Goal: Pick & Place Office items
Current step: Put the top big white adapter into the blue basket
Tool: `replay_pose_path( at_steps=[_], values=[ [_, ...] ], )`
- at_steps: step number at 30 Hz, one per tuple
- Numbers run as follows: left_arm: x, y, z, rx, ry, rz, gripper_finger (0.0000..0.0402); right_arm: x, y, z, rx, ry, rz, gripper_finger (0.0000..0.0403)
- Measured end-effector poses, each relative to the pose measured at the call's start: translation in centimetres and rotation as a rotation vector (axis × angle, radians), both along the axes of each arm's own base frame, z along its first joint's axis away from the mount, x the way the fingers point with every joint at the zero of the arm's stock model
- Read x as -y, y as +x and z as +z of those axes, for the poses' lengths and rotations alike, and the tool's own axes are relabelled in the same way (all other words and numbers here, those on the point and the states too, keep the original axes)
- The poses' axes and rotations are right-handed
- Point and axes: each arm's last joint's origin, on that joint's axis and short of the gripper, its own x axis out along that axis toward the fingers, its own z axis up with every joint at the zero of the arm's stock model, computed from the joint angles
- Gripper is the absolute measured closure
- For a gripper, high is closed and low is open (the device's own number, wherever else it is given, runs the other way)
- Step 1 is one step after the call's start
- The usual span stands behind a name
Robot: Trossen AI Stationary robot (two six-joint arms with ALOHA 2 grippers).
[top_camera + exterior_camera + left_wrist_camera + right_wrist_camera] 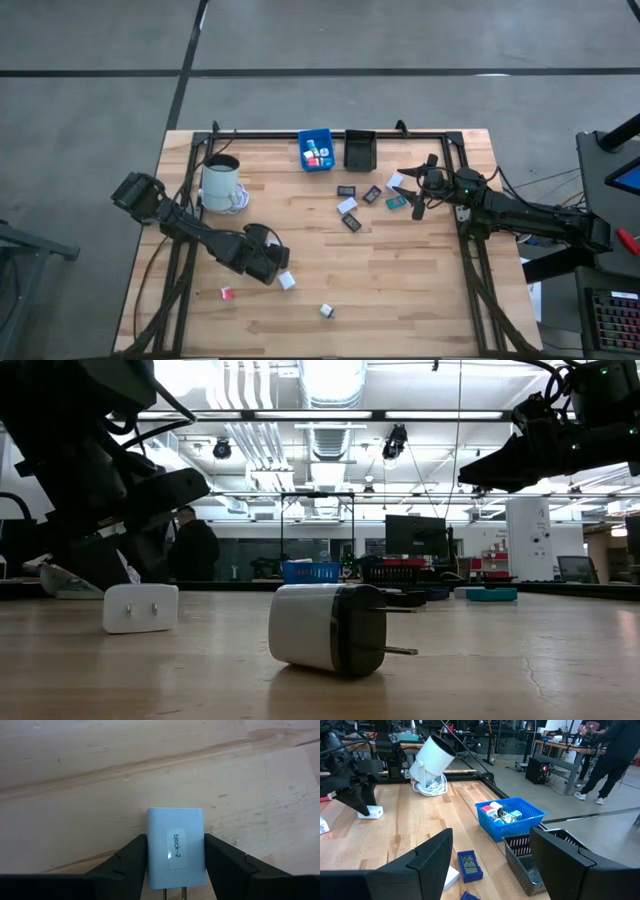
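I read the desk [400,290] from the white canister [220,183]. Right of the canister stand the blue bin [316,150] and black bin [359,149], I judge as sorting targets. My left end effector [281,268], well in front of the canister, brackets a white charger block [175,847], fingers at its flanks. My right end effector [418,193] waits agape beside the bins.

Two dark arms [200,232]; matte black wedge fingers [127,865].
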Motion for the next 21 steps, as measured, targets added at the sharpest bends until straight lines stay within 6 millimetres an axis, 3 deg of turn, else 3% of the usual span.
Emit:
replay_pose_path(
  at_steps=[21],
  values=[
    [-0.5, 0.1, 2.9, 0.125, 0.073, -0.018, 0.0222, 0.0, 0.0, 0.0, 0.001, 0.0, 0.0, 0.0147]
  ],
)
